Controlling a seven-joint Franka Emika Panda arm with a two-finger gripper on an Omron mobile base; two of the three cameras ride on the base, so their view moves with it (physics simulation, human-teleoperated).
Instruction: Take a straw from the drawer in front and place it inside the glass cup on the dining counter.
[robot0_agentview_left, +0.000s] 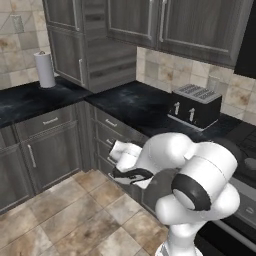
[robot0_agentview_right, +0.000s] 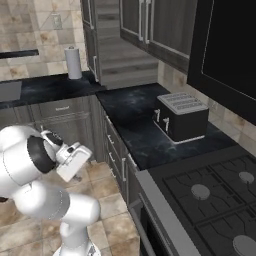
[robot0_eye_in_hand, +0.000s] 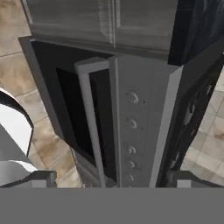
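— Fingertips (robot0_eye_in_hand: 43, 177) of the gripper (robot0_eye_in_hand: 113, 178) stand wide apart with nothing between them. They face the oven's bar handle (robot0_eye_in_hand: 89, 118) and, right of it, a row of knobs (robot0_eye_in_hand: 131, 124).

— And the straw?

— It cannot be seen. It is presumably inside the drawer (robot0_agentview_left: 102, 116), which is shut, at the top of the stack under the worktop (robot0_agentview_left: 135, 102), left of the toaster (robot0_agentview_left: 195, 106). The robot's hand hangs over the floor, away from that stack.

— How will things handle?

— The drawer front is stiff, and its silver bar (robot0_agentview_left: 111, 122) is the place to hook. A straw is likely light, thin, smooth and easily crushed or flicked away. A gentle pinch across its middle looks best.
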